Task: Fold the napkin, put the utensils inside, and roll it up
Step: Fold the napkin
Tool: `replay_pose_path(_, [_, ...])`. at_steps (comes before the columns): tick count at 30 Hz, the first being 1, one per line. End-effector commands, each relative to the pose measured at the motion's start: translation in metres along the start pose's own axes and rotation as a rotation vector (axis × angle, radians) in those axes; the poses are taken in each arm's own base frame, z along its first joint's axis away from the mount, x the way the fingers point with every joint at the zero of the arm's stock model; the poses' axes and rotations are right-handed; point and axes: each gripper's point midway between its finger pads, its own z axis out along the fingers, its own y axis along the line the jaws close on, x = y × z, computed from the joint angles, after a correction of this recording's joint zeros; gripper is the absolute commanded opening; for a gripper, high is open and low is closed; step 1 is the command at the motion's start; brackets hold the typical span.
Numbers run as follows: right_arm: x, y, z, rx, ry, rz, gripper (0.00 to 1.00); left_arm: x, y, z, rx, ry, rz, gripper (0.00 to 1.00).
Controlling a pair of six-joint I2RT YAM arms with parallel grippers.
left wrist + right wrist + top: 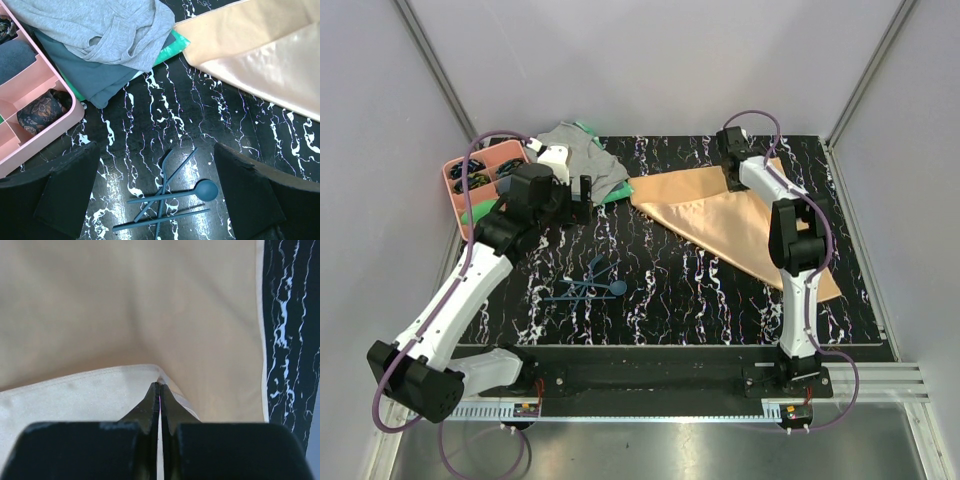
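The peach napkin lies across the right back of the dark marbled table, its shape roughly triangular. My right gripper is over its far edge, shut on a hemmed corner of the napkin, pinched at the tips. The dark blue utensils lie crossed in a loose pile at the table's front left. My left gripper hangs open above the table, behind the pile. In the left wrist view the utensils lie below and between the wide-apart fingers, untouched, and the napkin shows at upper right.
A pink compartment tray with small dark items stands at the back left. A grey cloth lies on a green cloth beside it, close to the napkin's left tip. In the left wrist view the tray's rim is at left.
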Motion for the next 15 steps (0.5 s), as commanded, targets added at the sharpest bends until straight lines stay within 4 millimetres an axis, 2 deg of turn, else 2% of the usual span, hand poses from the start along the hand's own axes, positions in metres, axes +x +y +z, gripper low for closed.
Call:
replay_pose_path(1, [-0.026, -0.022, 0.027, 0.033, -0.035, 0.021, 0.0, -0.013, 0.0, 0.004, -0.002, -0.05, -0.009, 0.99])
replay_pose_path(5, [-0.036, -0.041, 0.048, 0.062, -0.042, 0.048, 0.0, -0.01, 0.002, 0.006, -0.011, -0.042, -0.004, 0.99])
replay_pose_path(10, [-0.055, -0.053, 0.068, 0.078, -0.074, 0.071, 0.0, -0.009, 0.003, 0.009, -0.019, -0.034, 0.0, 0.99])
replay_pose_path(15, [-0.072, -0.065, 0.08, 0.106, -0.111, 0.088, 0.0, -0.007, 0.005, 0.012, -0.029, -0.026, 0.003, 0.99])
